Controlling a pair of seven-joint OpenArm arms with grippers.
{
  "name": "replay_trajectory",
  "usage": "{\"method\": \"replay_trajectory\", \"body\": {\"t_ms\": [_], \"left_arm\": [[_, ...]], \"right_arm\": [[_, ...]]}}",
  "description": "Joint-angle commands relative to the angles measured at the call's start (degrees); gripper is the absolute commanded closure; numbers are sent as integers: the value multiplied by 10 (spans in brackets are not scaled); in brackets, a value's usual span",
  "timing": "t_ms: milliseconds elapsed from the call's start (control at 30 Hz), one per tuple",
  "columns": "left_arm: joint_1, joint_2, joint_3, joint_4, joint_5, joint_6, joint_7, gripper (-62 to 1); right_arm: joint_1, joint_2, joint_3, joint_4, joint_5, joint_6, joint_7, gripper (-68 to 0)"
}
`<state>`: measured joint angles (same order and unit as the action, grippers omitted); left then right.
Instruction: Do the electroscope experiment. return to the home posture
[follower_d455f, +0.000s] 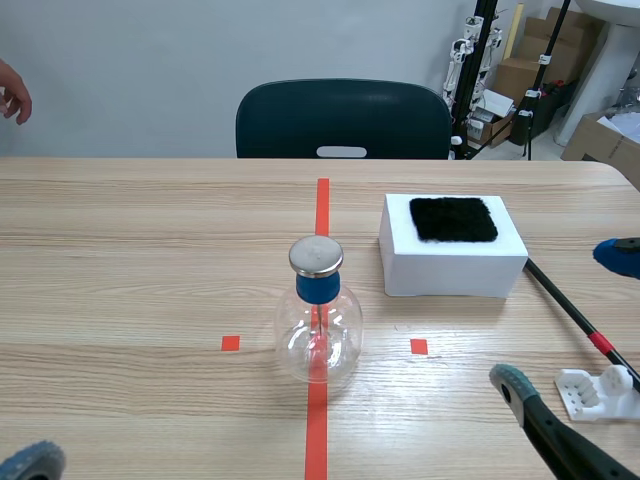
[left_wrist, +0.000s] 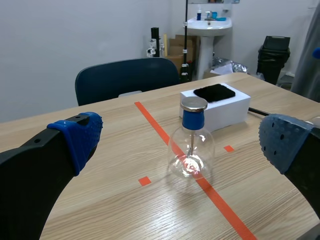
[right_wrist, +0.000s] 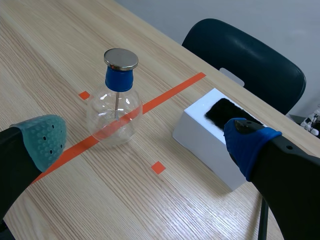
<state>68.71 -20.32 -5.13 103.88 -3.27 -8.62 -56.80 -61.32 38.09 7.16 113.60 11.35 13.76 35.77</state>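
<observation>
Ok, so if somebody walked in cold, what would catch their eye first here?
The clear glass flask with its blue collar and metal cap, standing on the orange tape line mid-table. Next, the white block farther back to its right, topped by a black fuzzy pad. A black rod lies right of that block.

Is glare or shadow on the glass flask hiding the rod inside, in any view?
Scene view: flask carries small highlights, rod faint against the red tape behind. Left wrist view: reddish glint low in the glass, rod clear. Right wrist view: mild reflections, rod plain; shadows soft throughout.
</observation>
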Motion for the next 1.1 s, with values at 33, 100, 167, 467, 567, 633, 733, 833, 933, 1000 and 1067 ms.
{"method": "replay_trajectory", "body": {"t_ms": [33, 100, 167, 467, 567, 633, 733, 833, 933, 1000, 1067], "left_arm": [[0, -14, 0, 5, -6, -1, -3, -623], [0, -18, 0, 5, -6, -1, -3, -623], [0, -18, 0, 5, -6, -1, -3, -623], [0, -18, 1, 5, -6, -1, -3, -623], [0, -18, 1, 5, -6, -1, -3, -623], [0, -18, 1, 5, -6, -1, -3, -623], [0, -18, 1, 5, -6, -1, -4, -623], [0, -18, 1, 5, -6, -1, -4, -623], [0, -18, 1, 5, -6, -1, -4, -623], [0, -18, 1, 5, -6, -1, -3, -623], [0, -18, 1, 5, -6, -1, -3, -623]], "right_arm": [[4, 1, 4, 12, 6, -4, 10, -653], [4, 1, 4, 12, 6, -4, 10, -653], [4, 1, 4, 12, 6, -4, 10, -653], [4, 1, 4, 12, 6, -4, 10, -653], [4, 1, 4, 12, 6, -4, 10, -653], [4, 1, 4, 12, 6, -4, 10, -653], [4, 1, 4, 12, 6, -4, 10, -653], [4, 1, 4, 12, 6, -4, 10, -653], [4, 1, 4, 12, 6, -4, 10, -653], [4, 1, 4, 12, 6, -4, 10, -653], [4, 1, 4, 12, 6, -4, 10, -653]]}}
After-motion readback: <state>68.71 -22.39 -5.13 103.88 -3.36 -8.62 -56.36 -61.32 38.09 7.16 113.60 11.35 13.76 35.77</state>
